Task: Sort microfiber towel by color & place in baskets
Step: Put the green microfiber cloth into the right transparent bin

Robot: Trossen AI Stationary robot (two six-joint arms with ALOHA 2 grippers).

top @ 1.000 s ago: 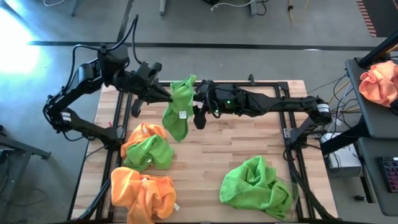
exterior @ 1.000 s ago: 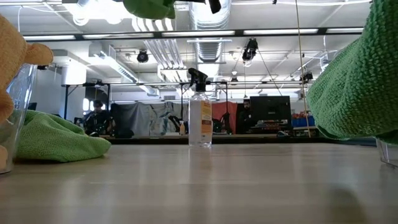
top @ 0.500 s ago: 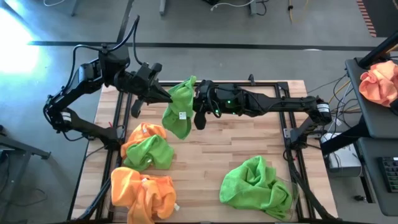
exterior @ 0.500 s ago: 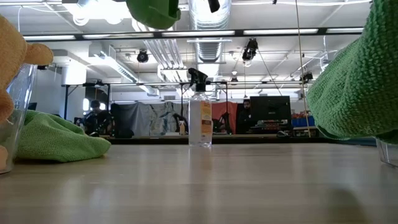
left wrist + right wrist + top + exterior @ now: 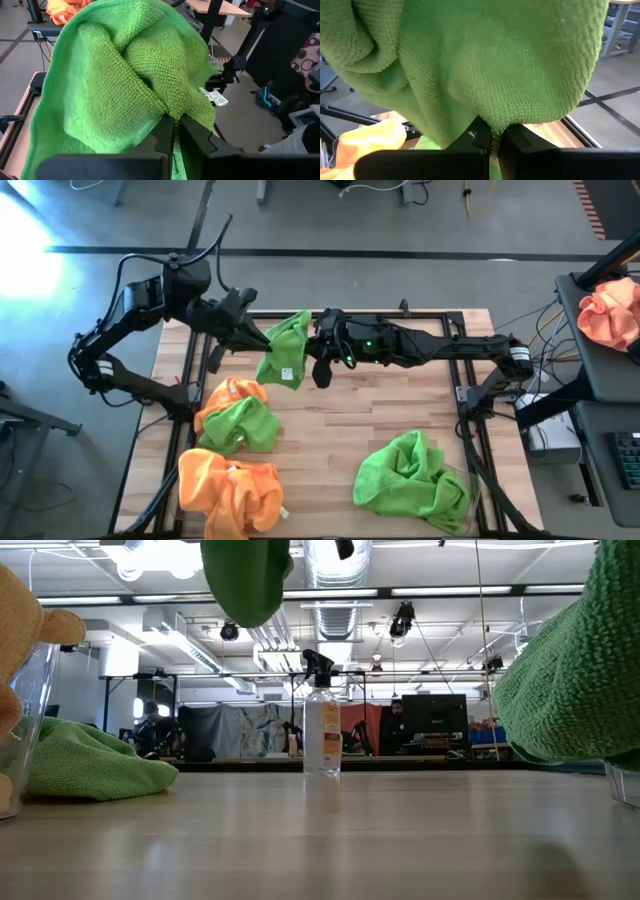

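**Ana:** Wooden desk [image 5: 340,415] filling the middle of the high view, grey floor around it. Going left to right: what is sitting at the lower left?

**Ben:** An orange towel [image 5: 230,495] heaped in the left basket [image 5: 22,740], and just above it a loose green towel [image 5: 243,425] lying over another orange one [image 5: 228,392].

**Ana:** And higher up, centre-left?

**Ben:** The left gripper [image 5: 262,340] is clenching one edge of the hanging green towel [image 5: 284,358]; the right gripper [image 5: 313,340] is pinching the opposite edge, jaws shut on the cloth. Both wrist views are showing pile bunched between the fingers. The towel is dangling above the desk.

**Ana:** So, how to finish well?

**Ben:** I'd judge one arm should be letting go first, so the cloth isn't being stretched between them. The green pile [image 5: 412,473] is at the lower right, so the right arm seems better placed to be carrying it there, keeping it high enough to clear the rim.
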